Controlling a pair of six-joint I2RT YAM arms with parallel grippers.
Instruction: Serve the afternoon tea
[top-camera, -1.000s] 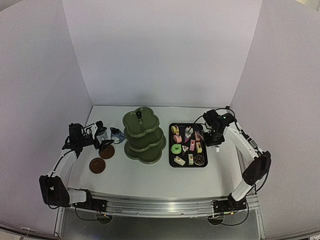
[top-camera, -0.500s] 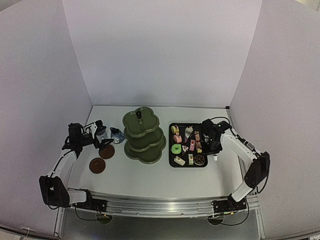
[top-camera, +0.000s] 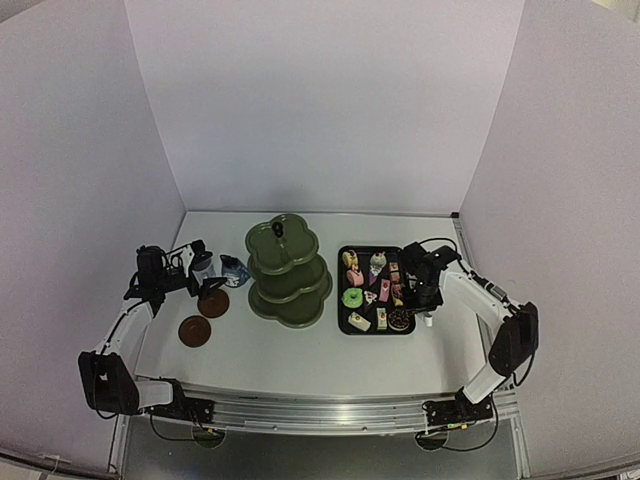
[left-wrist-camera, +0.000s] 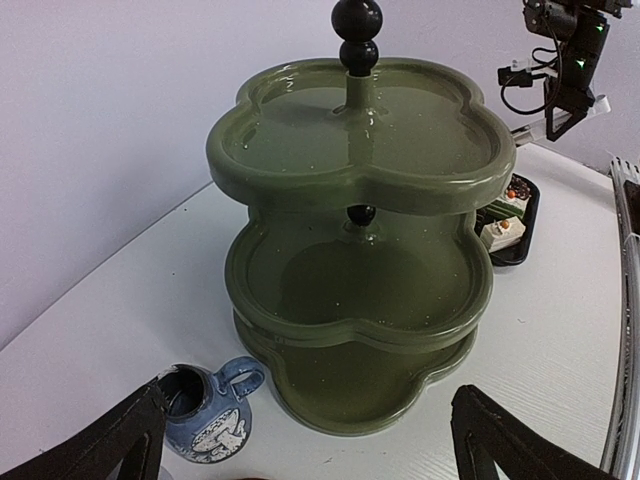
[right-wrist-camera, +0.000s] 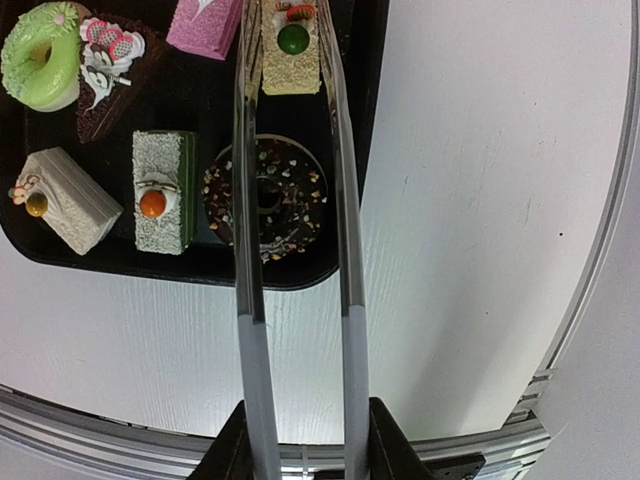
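Observation:
The dark green three-tier stand (top-camera: 288, 270) stands mid-table, its tiers bare, and fills the left wrist view (left-wrist-camera: 360, 250). Small pastries (top-camera: 372, 290) lie on the black tray (top-camera: 345, 322). The pale blue cup (top-camera: 203, 262), the dark blue jug (top-camera: 234, 270) and two brown saucers (top-camera: 213, 303) (top-camera: 194, 331) sit left of the stand. My left gripper (top-camera: 198, 282) is open and empty by the cup; the jug (left-wrist-camera: 205, 405) is just ahead of it. My right gripper (right-wrist-camera: 305, 440) is shut on the metal tongs (right-wrist-camera: 250, 200). The tongs reach over a chocolate doughnut (right-wrist-camera: 265, 195) and straddle a beige cake (right-wrist-camera: 290, 50).
The tray (right-wrist-camera: 370, 60) also holds a green doughnut (right-wrist-camera: 40, 55), a green slice (right-wrist-camera: 160, 190) and a white slice (right-wrist-camera: 65, 200). White walls close in the table on three sides. A metal rail (top-camera: 320, 410) runs along the near edge. Bare table (top-camera: 300, 350) lies in front of the stand.
My right arm has moved only a little with the tongs, which are still over the tray's right column of pastries. The left arm has not moved.

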